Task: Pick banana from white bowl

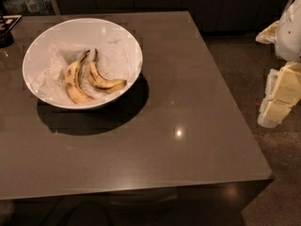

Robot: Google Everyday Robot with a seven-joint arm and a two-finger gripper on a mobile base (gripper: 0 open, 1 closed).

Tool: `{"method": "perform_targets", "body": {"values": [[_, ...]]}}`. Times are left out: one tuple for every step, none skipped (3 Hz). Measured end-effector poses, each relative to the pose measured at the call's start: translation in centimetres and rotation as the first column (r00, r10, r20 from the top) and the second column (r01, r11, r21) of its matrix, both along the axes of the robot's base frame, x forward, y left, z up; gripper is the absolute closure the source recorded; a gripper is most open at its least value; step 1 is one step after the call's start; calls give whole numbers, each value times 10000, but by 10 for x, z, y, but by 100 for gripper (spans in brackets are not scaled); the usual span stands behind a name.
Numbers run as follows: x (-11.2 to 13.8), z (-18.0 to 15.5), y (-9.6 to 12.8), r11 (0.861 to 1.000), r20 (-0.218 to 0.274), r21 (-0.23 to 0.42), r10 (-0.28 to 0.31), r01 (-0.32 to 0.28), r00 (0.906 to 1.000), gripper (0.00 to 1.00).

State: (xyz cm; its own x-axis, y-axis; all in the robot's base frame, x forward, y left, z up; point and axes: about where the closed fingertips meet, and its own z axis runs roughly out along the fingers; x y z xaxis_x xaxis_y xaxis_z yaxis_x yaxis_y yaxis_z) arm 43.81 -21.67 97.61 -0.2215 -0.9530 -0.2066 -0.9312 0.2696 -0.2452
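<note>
Hand (278, 98): far right, off surface (188, 102), well apart from bowl (37, 46); I cannot tell how open, or if loaded.
Banana (106, 81): in bowl, beside second banana (74, 83).
Risks I judge: taking wrong fruit or both; striking rim.

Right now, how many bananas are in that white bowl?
2. The slim, streaked banana lies right of centre in the white bowl; the thicker, paler banana lies just left of it. None seem hidden. The gripper hangs beyond the table, far right.
</note>
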Motion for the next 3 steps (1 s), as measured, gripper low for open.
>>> {"method": "perform_targets", "body": {"values": [[0, 0, 0, 10000, 0, 0, 0, 0, 10000, 0], [1, 6, 10, 10000, -27, 20, -71, 71, 10000, 0], [6, 19, 42, 9988, -351, -488, 29, -46, 9994, 0]]}}
